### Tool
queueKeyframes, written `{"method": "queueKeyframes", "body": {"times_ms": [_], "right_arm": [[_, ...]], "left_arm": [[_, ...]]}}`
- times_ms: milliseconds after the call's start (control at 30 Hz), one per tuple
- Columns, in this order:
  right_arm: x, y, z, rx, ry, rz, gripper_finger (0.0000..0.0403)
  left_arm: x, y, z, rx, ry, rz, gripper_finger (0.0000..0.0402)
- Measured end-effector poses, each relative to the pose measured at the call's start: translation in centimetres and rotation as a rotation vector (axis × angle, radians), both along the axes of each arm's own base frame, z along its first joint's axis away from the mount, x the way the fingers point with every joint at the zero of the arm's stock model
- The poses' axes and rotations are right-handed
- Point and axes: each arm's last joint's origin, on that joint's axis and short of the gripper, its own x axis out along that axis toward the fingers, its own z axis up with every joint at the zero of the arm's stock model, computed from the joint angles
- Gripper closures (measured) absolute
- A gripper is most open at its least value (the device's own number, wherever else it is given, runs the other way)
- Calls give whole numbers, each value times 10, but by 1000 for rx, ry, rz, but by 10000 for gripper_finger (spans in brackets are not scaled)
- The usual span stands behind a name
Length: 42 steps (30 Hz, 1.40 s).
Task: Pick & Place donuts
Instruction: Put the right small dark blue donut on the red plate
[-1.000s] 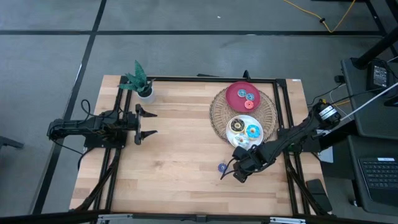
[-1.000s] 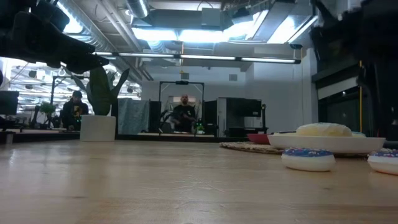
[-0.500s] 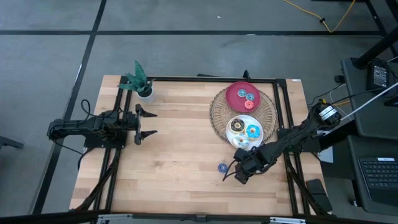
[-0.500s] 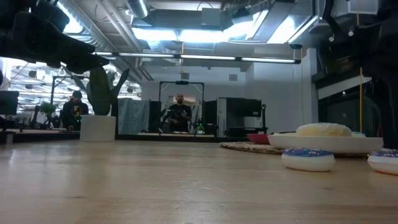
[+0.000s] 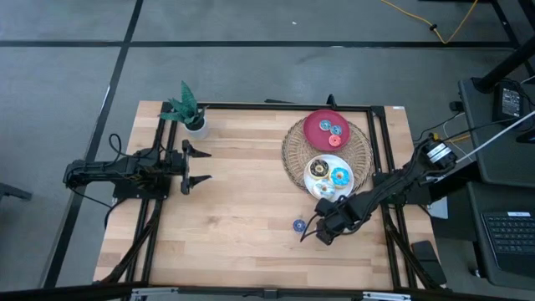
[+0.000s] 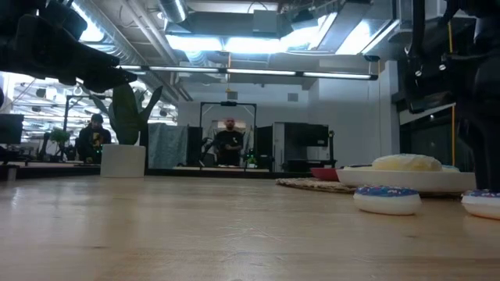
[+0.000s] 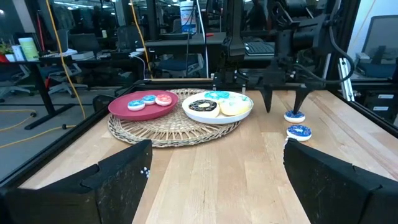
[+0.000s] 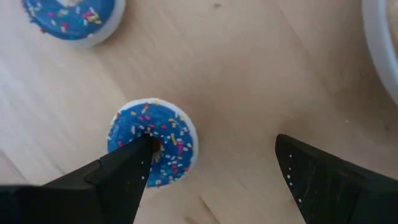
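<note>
Two coin-sized blue donuts lie flat on the bare wood. One (image 8: 152,152) sits under my open right gripper (image 8: 214,143), with one fingertip (image 8: 144,149) over its hole and the other finger off to its side. The second small blue donut (image 5: 298,225) lies just beside it, toward the table's left. The left wrist view shows my right gripper (image 7: 283,109) pointing down over that first donut (image 7: 294,116). The white plate (image 5: 318,178) carries the chocolate, blue-iced and white-iced donuts. The red plate (image 5: 313,127) carries two small blue donuts and the red-pink one. My left gripper (image 5: 199,165) waits open at the table's left. My right gripper comes from above, pointing down, with one fingertip (image 8: 144,149) at the hole of the small blue donut (image 8: 174,146), which lies flat on the table. I cannot tell whether the tip touches the donut or stands just above it.
Both plates sit on a round woven mat (image 5: 292,155) at the far right of the table. A small potted plant (image 5: 189,109) stands at the far left corner. Bare wood spreads across the middle and near side. People show in the room beyond the table.
My right gripper has come down toward the small blue donut nearest the white plate, shifting slightly over it. Both small donuts on the wood lie where they were.
</note>
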Motion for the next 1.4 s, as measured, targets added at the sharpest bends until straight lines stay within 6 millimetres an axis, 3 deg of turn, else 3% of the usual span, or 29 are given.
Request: {"method": "queueKeyframes", "body": {"times_ms": [367, 1133, 1400], "right_arm": [[5, 4, -3, 9, 2, 6, 98], [7, 6, -1, 57, 1, 11, 285], [7, 7, 4, 55, 43, 41, 319]], "left_arm": [[0, 0, 0, 0, -1, 0, 49], [0, 0, 0, 0, -1, 0, 48], [0, 0, 0, 0, -1, 0, 48]]}}
